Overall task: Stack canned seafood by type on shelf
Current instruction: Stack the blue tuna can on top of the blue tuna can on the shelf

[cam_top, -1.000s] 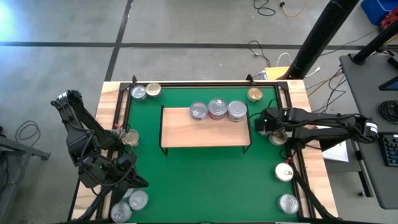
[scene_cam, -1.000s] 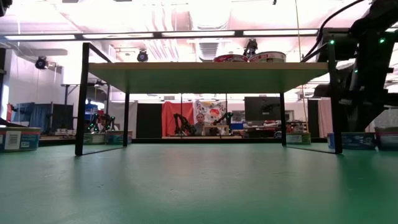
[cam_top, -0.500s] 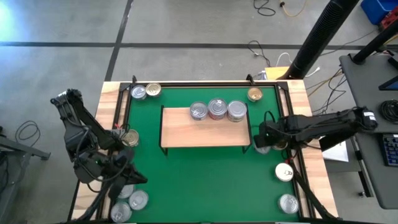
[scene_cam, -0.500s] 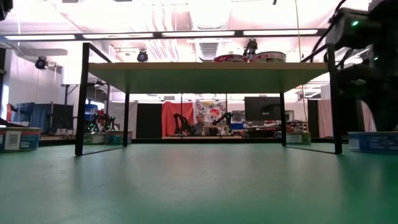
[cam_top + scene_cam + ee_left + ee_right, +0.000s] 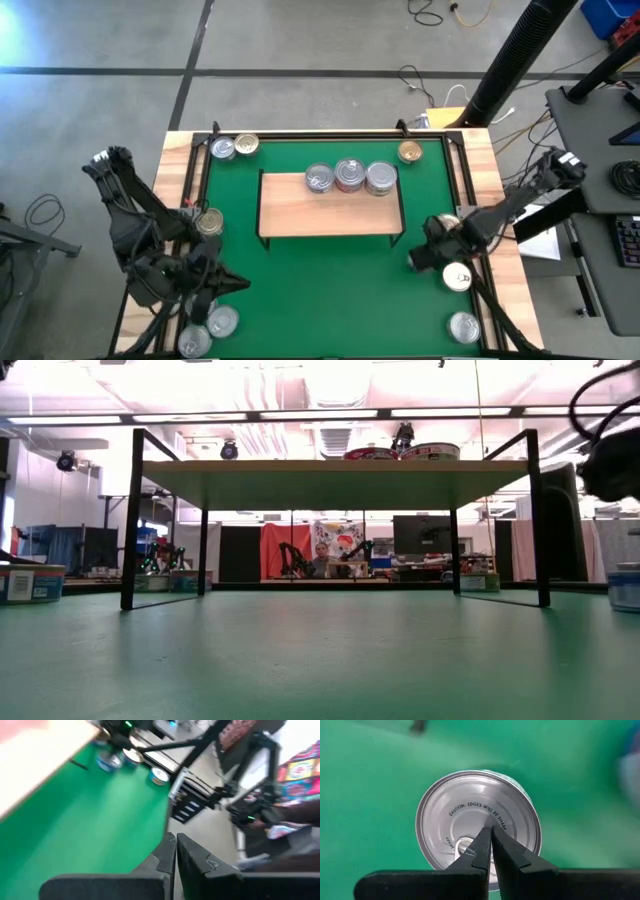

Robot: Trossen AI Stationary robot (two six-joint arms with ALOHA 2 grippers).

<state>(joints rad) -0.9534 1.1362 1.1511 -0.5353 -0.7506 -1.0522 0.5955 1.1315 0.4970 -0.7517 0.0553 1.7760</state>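
Note:
The light-wood shelf (image 5: 330,210) stands mid-mat with three tins (image 5: 350,176) in a row along its far edge. More canned seafood stands on the green mat: two at the far left (image 5: 233,147), one at the far right (image 5: 409,152), one at the left edge (image 5: 209,222). My right gripper (image 5: 424,259), shut, points down over a silver tin (image 5: 479,822) off the shelf's near right corner. My left gripper (image 5: 228,285) is shut on nothing, raised over the mat's near left corner. My right gripper's shut fingertips (image 5: 490,831) meet the silver tin's lid near its centre (image 5: 479,815), just beyond the pull ring (image 5: 462,846). They come from above, pointing down. The tin stands upright on the mat, lid up.
Two tins (image 5: 457,277) (image 5: 463,326) stand along the mat's right edge near my right gripper, and another (image 5: 447,222) just beyond it. Three more (image 5: 222,321) sit under and beside my left arm. A black frame (image 5: 300,133) and wooden border rim the mat.
My right gripper has swung from beside the shelf's right end toward the table's near edge, rolling as it went and staying shut. The silver tin under it has slid along the mat the same way. My left gripper has turned a little in place.

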